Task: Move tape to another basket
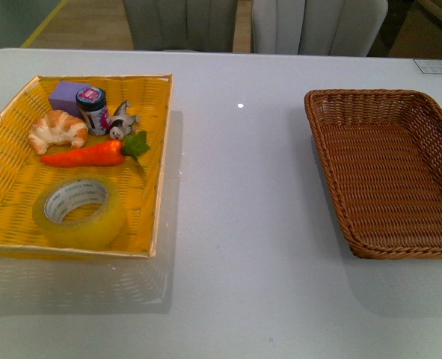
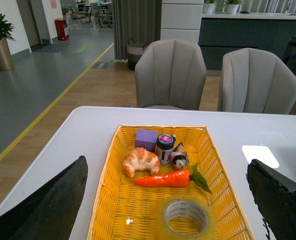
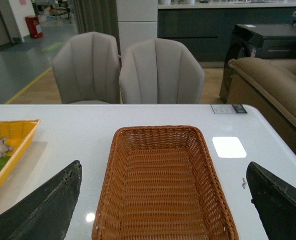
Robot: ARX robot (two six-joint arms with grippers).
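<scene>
Yellowish translucent packing-tape roll (image 1: 101, 224) lies flat at the near end of the bright yellow woven tray (image 1: 161, 164), just beside the orange carrot (image 1: 86, 155). You have the dark brown wicker basket (image 1: 331, 176) well right of that tray. Your left gripper (image 2: 167, 165) and right gripper (image 3: 163, 163) gape wide, holding nothing.

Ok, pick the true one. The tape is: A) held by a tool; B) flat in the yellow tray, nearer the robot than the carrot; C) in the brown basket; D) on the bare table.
B: the tape lies flat in the yellow tray, on the robot's side of the carrot.
</scene>
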